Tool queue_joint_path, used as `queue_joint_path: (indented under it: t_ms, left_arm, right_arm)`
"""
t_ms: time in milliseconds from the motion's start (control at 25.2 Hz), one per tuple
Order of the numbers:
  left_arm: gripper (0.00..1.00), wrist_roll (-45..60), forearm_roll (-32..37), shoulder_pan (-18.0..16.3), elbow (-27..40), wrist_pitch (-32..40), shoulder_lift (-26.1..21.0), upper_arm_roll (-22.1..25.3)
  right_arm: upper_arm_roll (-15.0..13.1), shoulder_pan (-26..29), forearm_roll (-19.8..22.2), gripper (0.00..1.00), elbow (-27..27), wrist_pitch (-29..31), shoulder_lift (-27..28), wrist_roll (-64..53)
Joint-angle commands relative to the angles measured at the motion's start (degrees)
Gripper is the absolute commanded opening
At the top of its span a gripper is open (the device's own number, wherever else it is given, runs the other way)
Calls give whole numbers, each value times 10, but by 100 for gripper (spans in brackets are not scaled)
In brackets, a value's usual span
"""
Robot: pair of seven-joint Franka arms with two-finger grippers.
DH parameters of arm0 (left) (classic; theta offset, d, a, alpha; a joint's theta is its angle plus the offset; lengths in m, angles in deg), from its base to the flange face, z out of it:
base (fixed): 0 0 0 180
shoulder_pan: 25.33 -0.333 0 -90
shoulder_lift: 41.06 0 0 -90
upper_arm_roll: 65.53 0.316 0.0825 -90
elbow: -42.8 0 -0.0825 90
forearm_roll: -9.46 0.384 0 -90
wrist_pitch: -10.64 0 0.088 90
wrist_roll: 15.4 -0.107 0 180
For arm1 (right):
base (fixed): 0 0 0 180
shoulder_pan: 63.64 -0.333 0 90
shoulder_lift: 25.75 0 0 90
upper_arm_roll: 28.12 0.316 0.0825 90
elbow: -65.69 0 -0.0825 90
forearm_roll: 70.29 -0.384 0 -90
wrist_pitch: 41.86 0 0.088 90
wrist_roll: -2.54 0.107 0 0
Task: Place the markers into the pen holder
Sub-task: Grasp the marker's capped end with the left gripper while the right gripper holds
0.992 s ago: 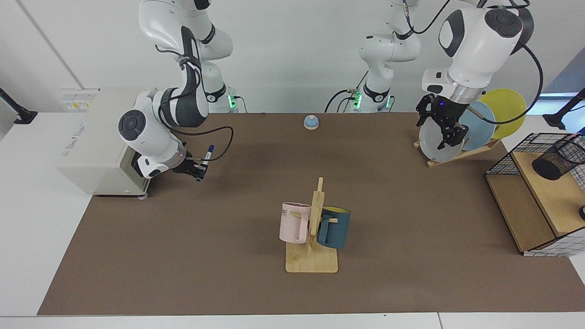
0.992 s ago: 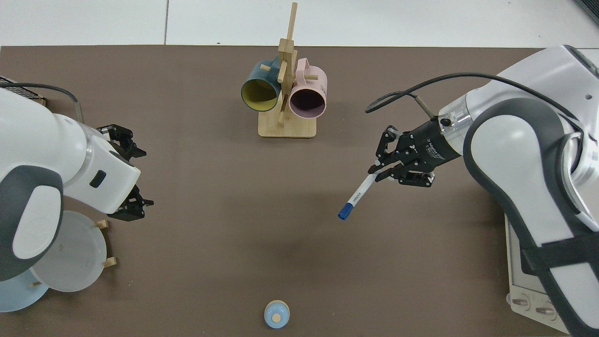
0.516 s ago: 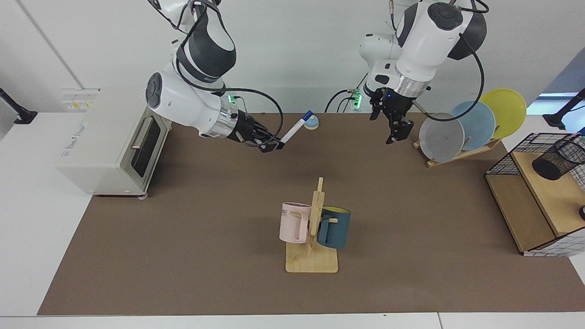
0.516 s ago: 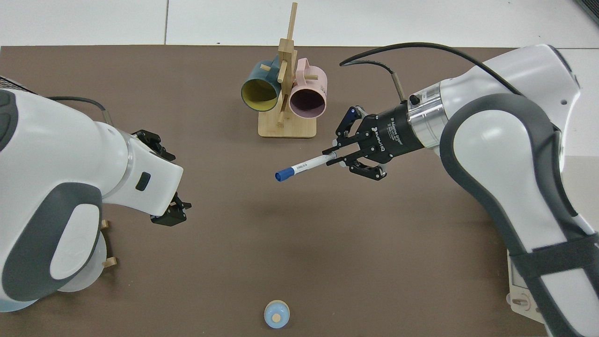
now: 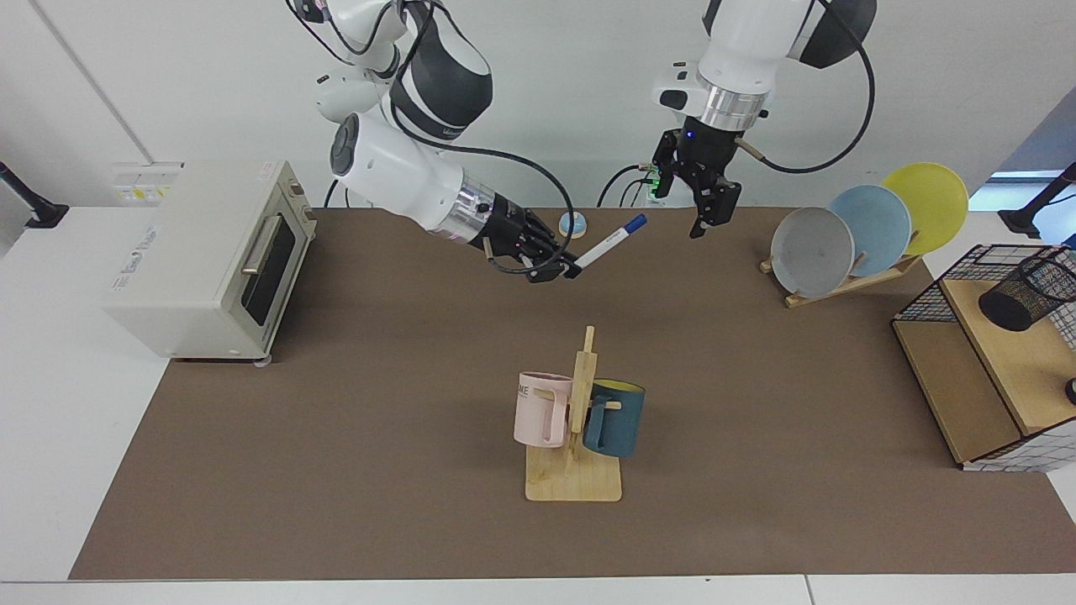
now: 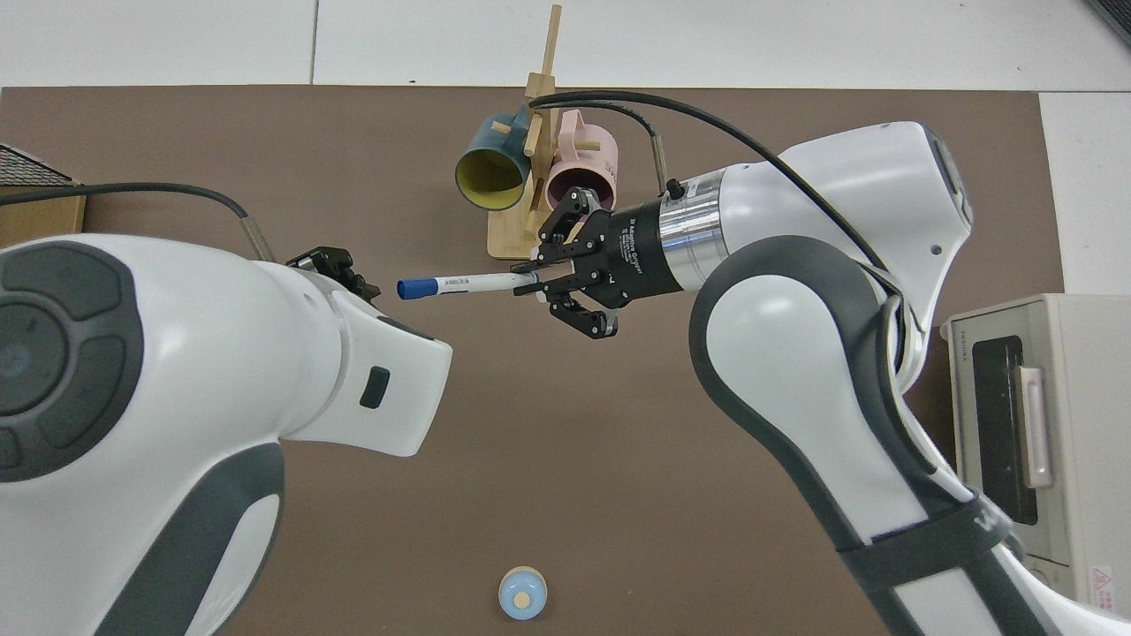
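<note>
Since a moment ago the right gripper (image 5: 565,270) has carried the marker (image 5: 612,242) from beside the toaster oven (image 5: 210,256) out over the middle of the far half of the mat, while the left gripper (image 5: 704,217) has left the plate rack (image 5: 849,281) and come toward it. Nearest the camera stands the mug stand (image 5: 575,454) with a pink mug (image 5: 538,409) and a dark blue mug (image 5: 615,418). Farther back, the right gripper is clamped on the marker's rear end, the blue cap pointing up toward the left gripper. That one hangs just beyond the cap, apart from it, fingers spread and holding nothing. The pen holder (image 5: 1021,295) lies tilted on the wire basket's (image 5: 992,353) wooden shelf at the mat's edge, well apart from both. A small blue bell (image 5: 572,223) sits at the far edge
</note>
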Motion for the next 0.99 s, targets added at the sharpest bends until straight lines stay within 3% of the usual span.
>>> queue_joint_path:
  t_ms: [0, 278, 556, 952]
  left_arm:
    - [100, 10, 18, 7, -16, -4, -10, 6]
    - [100, 78, 62, 12, -31, 1, -11, -13]
    - [99, 83, 50, 19, -29, -17, -15, -17]
    - [96, 82, 42, 26, -33, -74, -62, -21]
  right_arm:
    - [-2, 4, -5, 0, 10, 9, 8, 8]
    - [-2, 4, -5, 0, 10, 9, 8, 5]
    - [-2, -9, 11, 0, 9, 10, 7, -5]
    - [-2, -7, 14, 0, 7, 2, 7, -41]
